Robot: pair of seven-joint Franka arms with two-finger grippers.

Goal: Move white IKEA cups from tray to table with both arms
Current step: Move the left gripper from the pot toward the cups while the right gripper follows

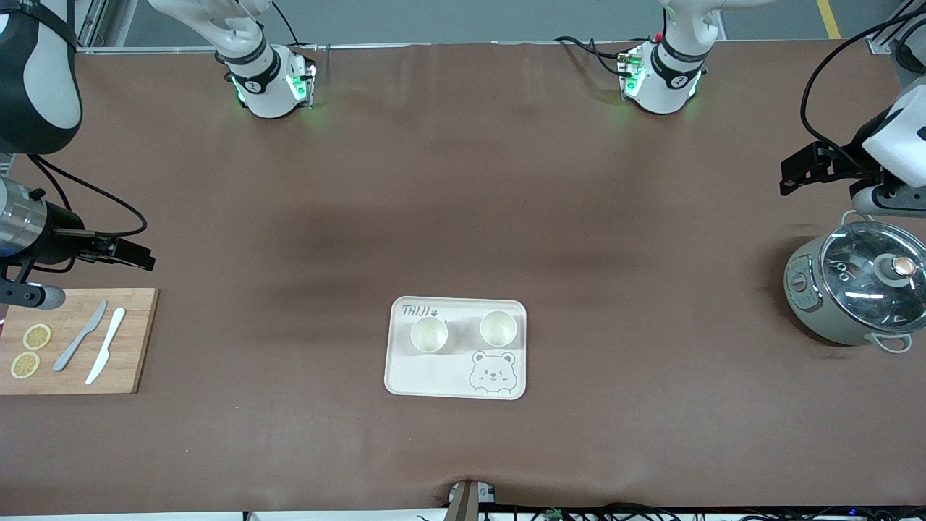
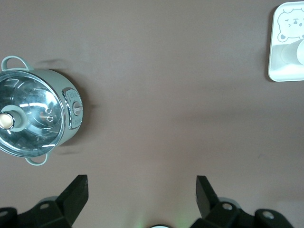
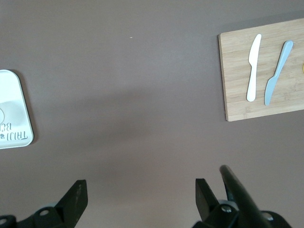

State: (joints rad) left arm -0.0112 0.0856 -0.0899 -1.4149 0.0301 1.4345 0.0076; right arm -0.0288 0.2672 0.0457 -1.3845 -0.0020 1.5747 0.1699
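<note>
On the brown table (image 1: 463, 181), the cream tray (image 1: 434, 376) lies midway between the arms, the two white IKEA cups (image 1: 429, 334) side by side on it along the table's length. The left gripper (image 1: 814, 168), fingers spread, hangs over the pot (image 1: 861, 293) end. The right gripper (image 1: 119, 252), equally spread, hangs by the cutting board (image 1: 130, 347); each arm likely takes the cup toward its own end.

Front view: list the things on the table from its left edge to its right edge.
Cutting board → tray with two cups → pot.
</note>
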